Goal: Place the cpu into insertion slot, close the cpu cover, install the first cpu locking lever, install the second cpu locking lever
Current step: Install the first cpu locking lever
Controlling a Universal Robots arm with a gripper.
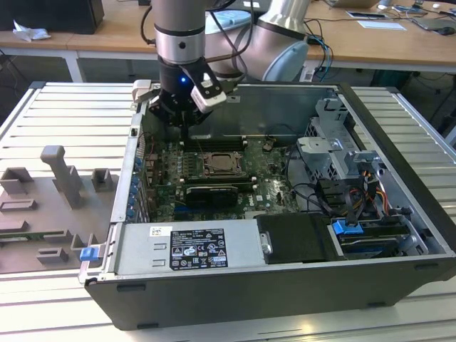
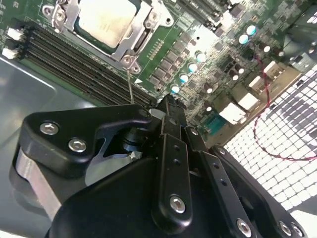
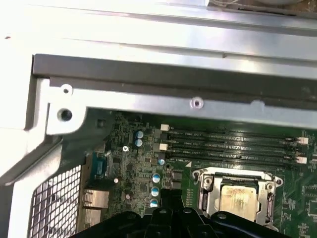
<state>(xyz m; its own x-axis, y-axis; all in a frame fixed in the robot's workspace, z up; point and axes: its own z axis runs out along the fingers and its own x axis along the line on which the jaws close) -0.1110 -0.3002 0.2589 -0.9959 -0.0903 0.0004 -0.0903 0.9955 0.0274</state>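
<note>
With its black fingers [image 2: 171,148] drawn together and nothing visibly between them, the tool [image 2: 168,102] hangs over the green circuit board [image 3: 133,173], just beside the long narrow black memory slots [image 2: 74,64]. A thin silvery wire lever [image 2: 130,84] crosses those slots and ends close to the fingertips; whether they touch cannot be told. On the side of the memory slots away from the tool, the small square silver-grey cpu [image 2: 106,20] sits in the black-framed insertion slot [image 1: 222,164], with the silvery windowed cpu cover [image 3: 233,174] lying flat over it. The open dark grey computer case [image 1: 235,299] encloses the memory slots and rests on a ribbed pale metal table [image 1: 43,100].
</note>
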